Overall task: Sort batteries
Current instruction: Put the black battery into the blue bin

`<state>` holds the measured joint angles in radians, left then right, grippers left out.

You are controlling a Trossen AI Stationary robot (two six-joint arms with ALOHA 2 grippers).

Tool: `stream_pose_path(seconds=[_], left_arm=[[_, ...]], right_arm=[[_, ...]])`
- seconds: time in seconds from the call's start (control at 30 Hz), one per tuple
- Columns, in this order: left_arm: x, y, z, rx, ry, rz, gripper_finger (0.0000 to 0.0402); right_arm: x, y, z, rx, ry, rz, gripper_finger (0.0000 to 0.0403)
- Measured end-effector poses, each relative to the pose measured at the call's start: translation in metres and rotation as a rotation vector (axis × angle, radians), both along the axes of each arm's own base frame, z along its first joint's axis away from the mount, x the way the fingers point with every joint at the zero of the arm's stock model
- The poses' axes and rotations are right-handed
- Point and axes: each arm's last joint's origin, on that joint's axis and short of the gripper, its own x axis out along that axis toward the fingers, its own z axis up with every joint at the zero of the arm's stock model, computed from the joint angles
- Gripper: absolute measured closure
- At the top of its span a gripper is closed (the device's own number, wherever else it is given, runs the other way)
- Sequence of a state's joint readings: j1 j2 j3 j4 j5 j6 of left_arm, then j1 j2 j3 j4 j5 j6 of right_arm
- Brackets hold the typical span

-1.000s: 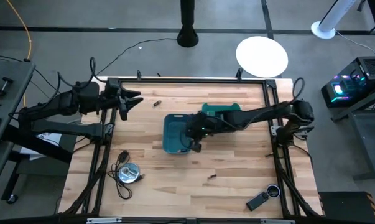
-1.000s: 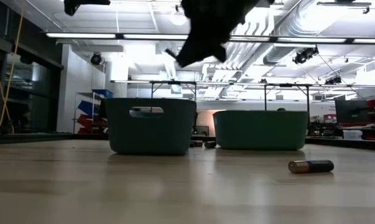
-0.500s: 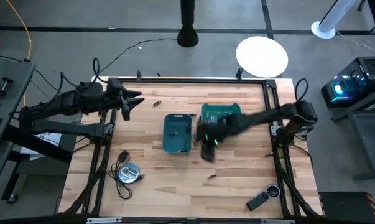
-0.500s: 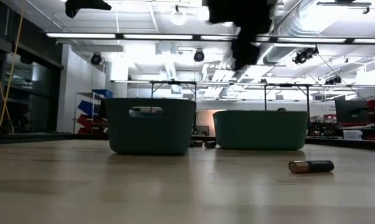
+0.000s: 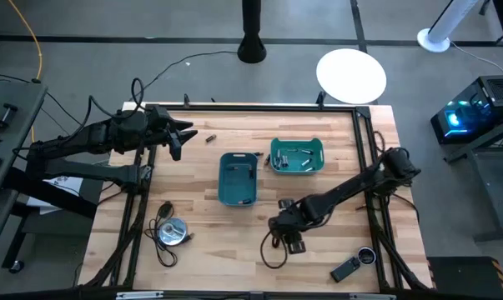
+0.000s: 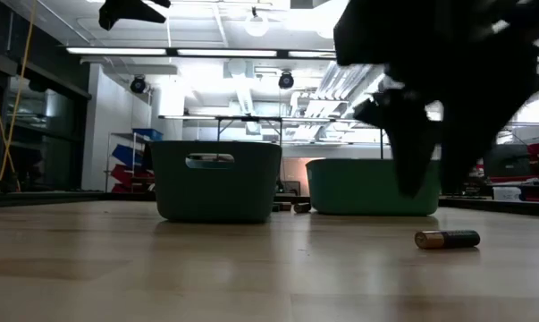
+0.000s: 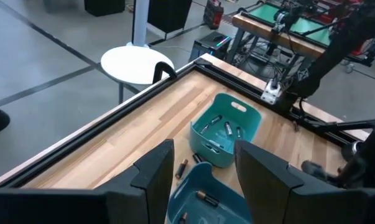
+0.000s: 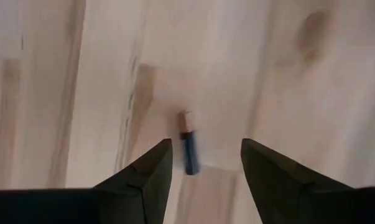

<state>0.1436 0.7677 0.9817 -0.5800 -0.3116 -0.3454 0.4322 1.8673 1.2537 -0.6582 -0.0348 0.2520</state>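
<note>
Right gripper [image 8: 201, 163] hangs over the front of the wooden table [image 5: 226, 242], fingers spread and empty. Straight ahead between them lies a lone battery [image 8: 187, 142], its long axis running nearly along the gripper's reach, across the gap. Left gripper [image 7: 199, 174], also open and empty, waits well away, past the two teal bins [image 5: 237, 179].

The right arm stretches low across the table, its right gripper [image 8: 201, 167] pointing down, fingers [image 8: 143, 180] parted (a clear gap between the tips). The left arm hangs raised at the far left, left gripper [image 7: 203, 171] likewise spread.
</note>
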Motion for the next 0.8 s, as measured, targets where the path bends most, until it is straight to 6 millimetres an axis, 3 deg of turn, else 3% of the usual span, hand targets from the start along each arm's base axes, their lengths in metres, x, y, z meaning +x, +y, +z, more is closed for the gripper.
stream_pose_path(seconds=[0.17,0.33,0.47,0.53,0.67,0.8], left_arm=[[0.0,0.0,0.0,-0.001,0.0,0.0,0.0243],[0.0,0.0,0.0,-0.001,-0.001,0.0,0.0243],[0.0,0.0,0.0,-0.001,-0.002,-0.002,0.0243],[0.0,0.0,0.0,-0.001,-0.004,-0.002,0.0243],[0.001,0.0,0.002,0.008,-0.017,-0.005,0.0243],[0.001,0.0,0.002,0.048,-0.003,-0.014,0.0243]], right_arm=[[0.003,0.003,-0.026,-0.024,0.074,0.036,0.0236],[0.005,0.005,-0.04,-0.061,0.1,0.055,0.026],[0.006,-0.001,-0.043,-0.09,0.117,-0.007,0.0339],[0.008,-0.009,-0.038,-0.067,0.125,-0.038,0.0382],[0.006,-0.033,-0.018,-0.127,0.099,-0.109,0.0382],[0.012,-0.066,0.035,-0.19,-0.073,-0.229,0.0395]])
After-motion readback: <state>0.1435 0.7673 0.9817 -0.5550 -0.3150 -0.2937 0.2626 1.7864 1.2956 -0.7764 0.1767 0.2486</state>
